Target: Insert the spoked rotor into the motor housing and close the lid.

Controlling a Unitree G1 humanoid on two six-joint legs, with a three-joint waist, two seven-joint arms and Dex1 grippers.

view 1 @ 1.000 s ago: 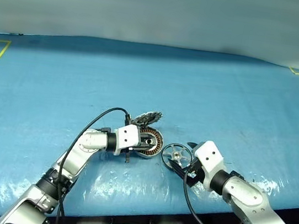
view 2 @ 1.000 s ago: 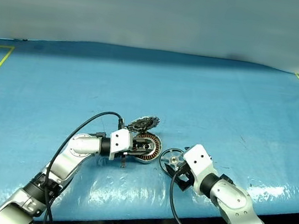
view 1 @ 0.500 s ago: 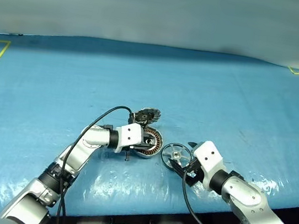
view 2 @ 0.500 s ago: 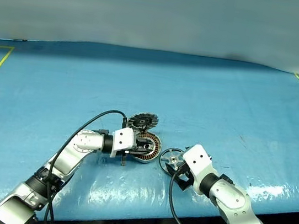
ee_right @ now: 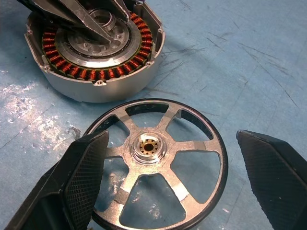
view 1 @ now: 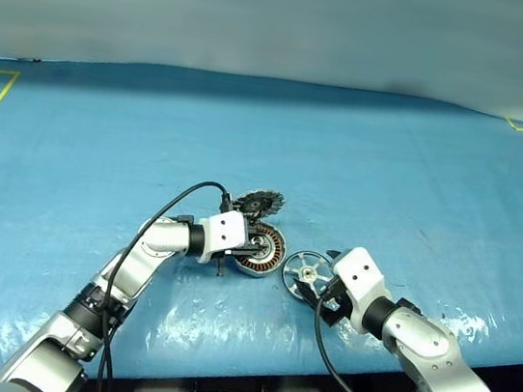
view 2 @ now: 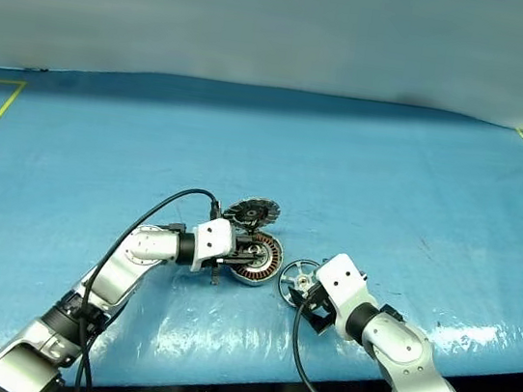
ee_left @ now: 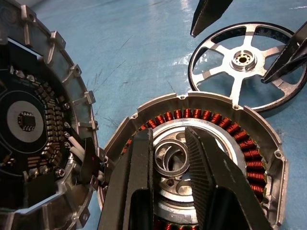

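We saw the spoked rotor (ee_right: 156,158), a shiny silver metal wheel with a thin rim and six spokes, lying flat on the blue table cover (view 1: 420,179), directly between the wide-spread black fingers of our right gripper (ee_right: 168,182), one on each side of its rim and neither touching. Being round, it offered no long axis to align with. The motor housing (ee_left: 201,158), a shallow silver casing ringed with copper windings, sat just beside the rotor. Our left gripper (ee_left: 175,158) had its narrowed jaws pinched on the housing's raised centre ring. The ribbed silver-grey lid (view 1: 261,202) leaned tilted behind the housing.
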